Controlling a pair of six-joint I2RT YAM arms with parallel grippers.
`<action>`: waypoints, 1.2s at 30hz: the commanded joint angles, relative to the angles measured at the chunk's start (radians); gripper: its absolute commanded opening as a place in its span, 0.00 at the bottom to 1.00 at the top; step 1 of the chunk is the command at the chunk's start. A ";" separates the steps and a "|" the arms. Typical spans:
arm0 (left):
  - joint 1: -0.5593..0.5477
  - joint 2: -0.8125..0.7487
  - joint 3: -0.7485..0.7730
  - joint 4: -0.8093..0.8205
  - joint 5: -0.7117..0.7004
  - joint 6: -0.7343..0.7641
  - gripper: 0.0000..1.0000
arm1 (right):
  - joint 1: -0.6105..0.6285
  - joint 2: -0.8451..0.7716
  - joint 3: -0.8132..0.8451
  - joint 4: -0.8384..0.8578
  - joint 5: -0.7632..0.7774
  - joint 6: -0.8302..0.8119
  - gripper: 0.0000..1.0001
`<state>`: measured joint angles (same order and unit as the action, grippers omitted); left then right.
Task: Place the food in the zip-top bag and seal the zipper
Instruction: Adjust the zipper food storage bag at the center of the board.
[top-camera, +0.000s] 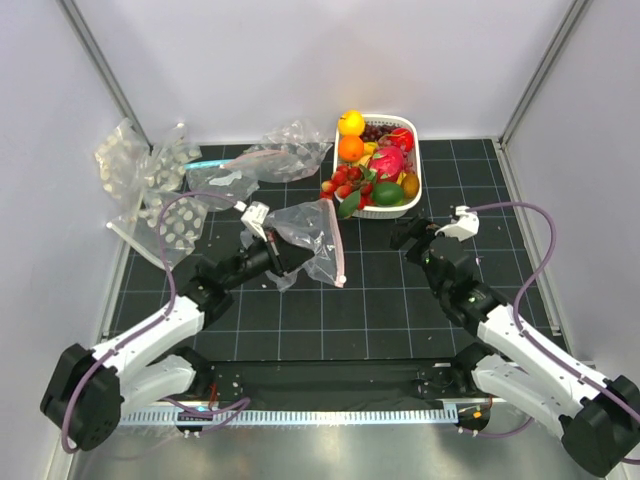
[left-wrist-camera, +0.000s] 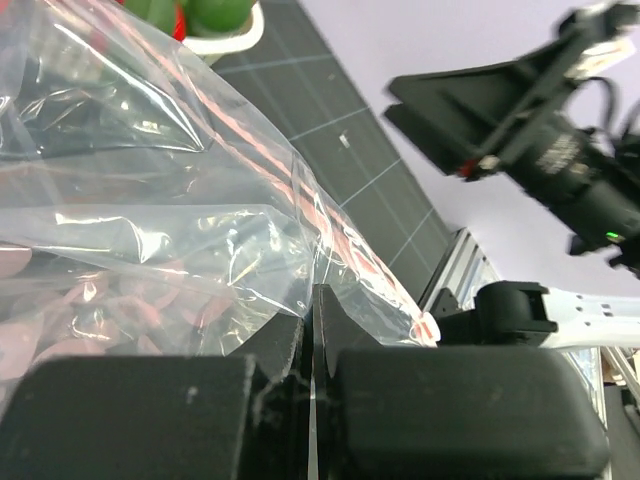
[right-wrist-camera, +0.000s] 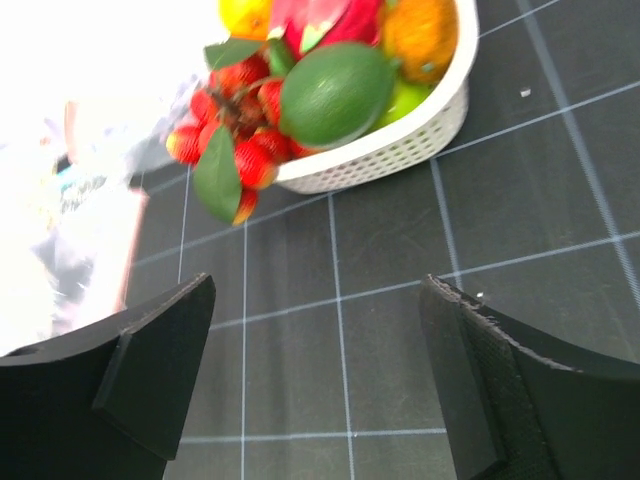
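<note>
Left tool (left-wrist-camera: 312, 305) pinching zip-top bag (left-wrist-camera: 150, 220), contact plain only in wrist view

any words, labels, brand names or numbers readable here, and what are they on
None can be read.
The clear bag, the white basket and the black mat show no lettering.
The white dots on the dotted bags are a pattern, not text.

Robotics lab test cell: plain white walls (top-camera: 250, 70), aluminium corner posts (top-camera: 100, 60), black gridded mat (top-camera: 380, 310), slotted aluminium rail (top-camera: 330, 415).
</note>
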<state>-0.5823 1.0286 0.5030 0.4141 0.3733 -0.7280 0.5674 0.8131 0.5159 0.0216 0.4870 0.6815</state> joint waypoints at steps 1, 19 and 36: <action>0.002 -0.076 -0.026 0.106 -0.005 0.022 0.00 | 0.002 0.037 0.021 0.078 -0.106 -0.053 0.88; 0.001 0.036 -0.066 0.485 0.288 -0.145 0.00 | 0.002 0.118 0.007 0.285 -0.527 -0.140 0.72; 0.001 0.045 -0.078 0.486 0.259 -0.136 0.00 | 0.002 0.028 -0.022 0.293 -0.498 -0.134 0.71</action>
<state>-0.5823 1.0660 0.4202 0.8413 0.6220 -0.8608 0.5674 0.8879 0.5064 0.2825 -0.0456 0.5545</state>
